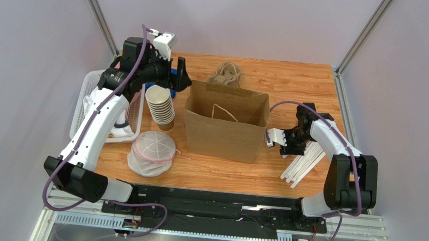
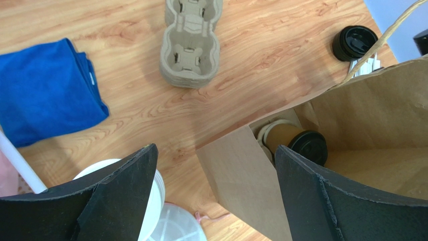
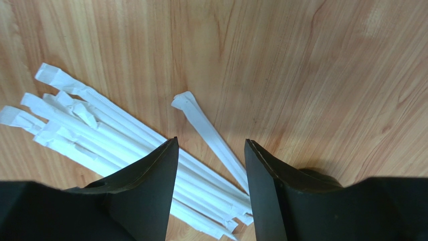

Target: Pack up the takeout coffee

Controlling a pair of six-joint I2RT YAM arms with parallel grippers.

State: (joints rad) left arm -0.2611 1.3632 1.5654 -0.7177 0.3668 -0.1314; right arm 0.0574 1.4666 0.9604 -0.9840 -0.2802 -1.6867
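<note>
From above, a brown paper bag (image 1: 225,127) stands open in the middle of the desk (image 1: 294,81), its bottom out of sight. The left hand (image 1: 181,75) hangs beside its rim.

The left wrist view looks inside: the takeout coffee (image 2: 296,141) stands upright in a cup carrier at the bag's bottom. This hand is spread wide and empty.

In the right wrist view, the right hand (image 3: 211,143) is parted over wrapped straws (image 3: 100,130), gripping none.

No writing, brand, number or sign could be read in any view. The faces of the paper bag (image 1: 221,135) showed plain brown.
</note>
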